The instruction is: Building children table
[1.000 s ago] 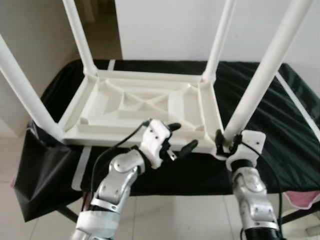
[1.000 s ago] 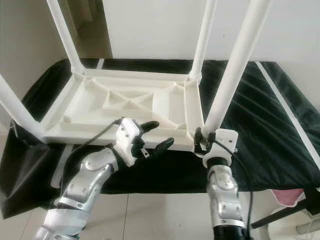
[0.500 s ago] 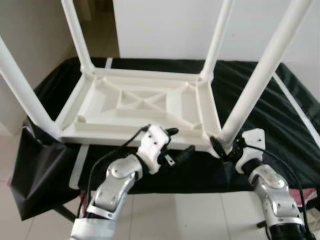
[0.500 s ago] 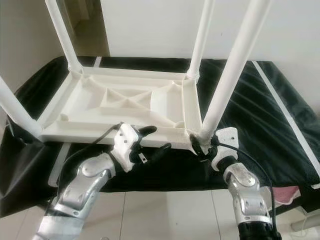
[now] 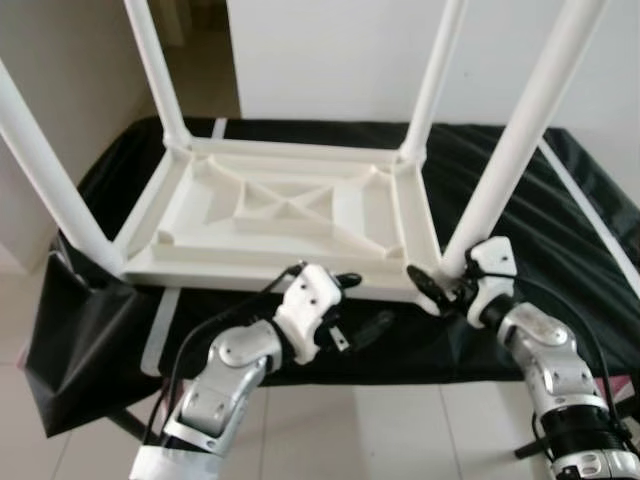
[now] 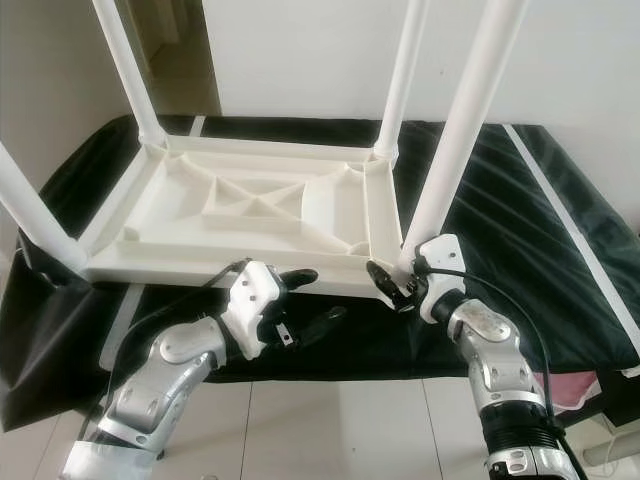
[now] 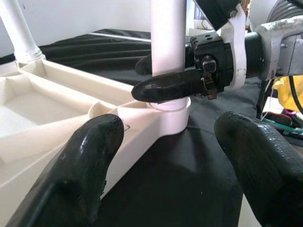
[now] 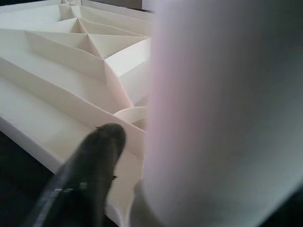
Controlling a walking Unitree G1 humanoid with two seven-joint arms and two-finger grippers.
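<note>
- Table [image 5: 290, 215] is lying upside down on a black cloth [image 5: 560, 240], legs up.
- Right gripper [image 5: 437, 287] is clasping the near right leg [image 5: 505, 170] at its base.
- Left gripper [image 5: 358, 303] is hovering released beside the table's near edge.

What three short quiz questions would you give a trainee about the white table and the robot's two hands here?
1. True or false: the white table lies upside down on the black cloth, with its legs pointing up.
2. The right hand has its fingers around the base of which leg? A: the near right one. B: the far left one. C: none.
3. Fill in: the left hand, below the table's near edge, is open and holds ____.

Key: 1 true. 2 A, the near right leg. 3 nothing.
</note>
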